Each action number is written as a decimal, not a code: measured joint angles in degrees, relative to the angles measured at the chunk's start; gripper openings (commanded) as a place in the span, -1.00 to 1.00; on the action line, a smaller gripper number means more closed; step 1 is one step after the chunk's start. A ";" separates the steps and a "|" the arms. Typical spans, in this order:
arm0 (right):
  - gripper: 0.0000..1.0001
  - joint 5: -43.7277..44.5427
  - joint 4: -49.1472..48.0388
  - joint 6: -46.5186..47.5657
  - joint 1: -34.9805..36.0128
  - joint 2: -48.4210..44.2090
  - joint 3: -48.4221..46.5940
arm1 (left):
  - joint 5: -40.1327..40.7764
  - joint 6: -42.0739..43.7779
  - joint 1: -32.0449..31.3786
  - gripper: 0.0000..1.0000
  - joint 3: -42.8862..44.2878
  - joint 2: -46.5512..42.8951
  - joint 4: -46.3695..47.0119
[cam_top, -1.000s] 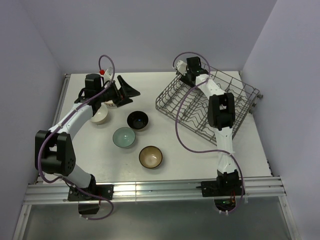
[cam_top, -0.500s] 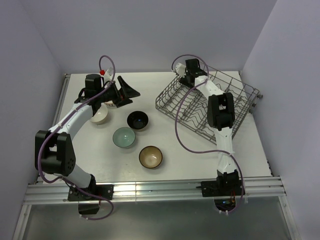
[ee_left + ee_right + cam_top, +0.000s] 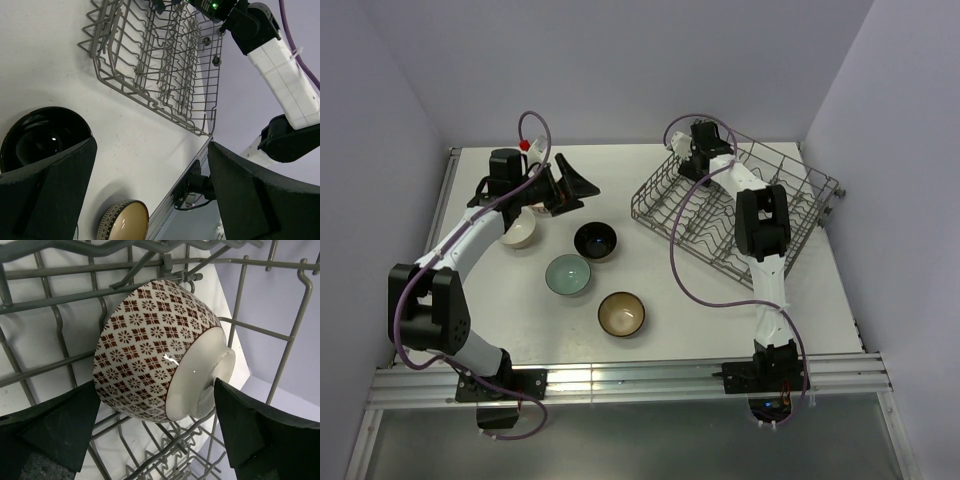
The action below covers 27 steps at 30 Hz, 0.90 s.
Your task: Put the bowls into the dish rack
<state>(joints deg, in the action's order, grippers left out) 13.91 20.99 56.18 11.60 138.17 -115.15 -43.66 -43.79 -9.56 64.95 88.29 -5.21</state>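
Observation:
The red-white lattice bowl (image 3: 150, 355) lies on its side among the tines at the far left corner of the grey wire dish rack (image 3: 790, 215). My right gripper (image 3: 156, 386) stands open around it, one finger on each side. In the top view the right gripper (image 3: 698, 160) hides that bowl. On the table sit the cream bowl (image 3: 520, 230), the black bowl (image 3: 595, 240), the teal bowl (image 3: 567, 274) and the brown bowl (image 3: 621, 314). My left gripper (image 3: 580, 192) hovers open and empty above the table, just beyond the cream and black bowls.
The rack (image 3: 160, 65) stands at an angle on the right half of the table, close to the right wall. The right arm (image 3: 760, 230) reaches over the rack's middle. A metal rail (image 3: 620, 378) runs along the near edge.
My right gripper's jaws have spread wide and let go of the lattice bowl, which now rests in the rack. The left arm has hardly moved.

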 measured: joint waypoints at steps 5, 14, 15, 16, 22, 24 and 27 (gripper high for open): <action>1.00 -0.31 0.11 -0.28 0.00 -1.70 1.44 | -0.02 0.76 0.00 0.98 0.00 -1.57 -0.11; 1.00 -2.80 0.85 -1.49 0.00 -6.93 1.88 | 1.25 3.56 0.00 0.99 0.00 -3.10 -2.97; 1.00 -3.17 0.98 -1.51 0.00 -7.58 1.92 | 1.51 3.98 0.00 0.99 0.00 -3.37 -3.52; 1.00 -3.50 1.09 -1.53 0.00 -8.09 1.92 | 1.66 4.37 0.00 0.99 0.00 -3.65 -4.07; 1.00 -5.51 3.17 -3.08 0.04 -11.02 2.34 | 3.30 7.93 0.00 0.92 0.02 -6.21 -7.52; 1.00 -6.69 4.55 -4.48 0.04 -12.17 2.36 | 3.91 10.16 0.02 0.90 0.07 -7.41 -8.98; 1.00 -9.29 6.91 -7.87 0.04 -15.32 2.80 | 4.63 16.28 0.37 0.88 0.63 -9.53 -13.64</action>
<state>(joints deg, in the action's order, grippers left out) 4.62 27.90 48.31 11.64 122.85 -112.36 -39.03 -27.51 -9.19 65.58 78.76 -18.85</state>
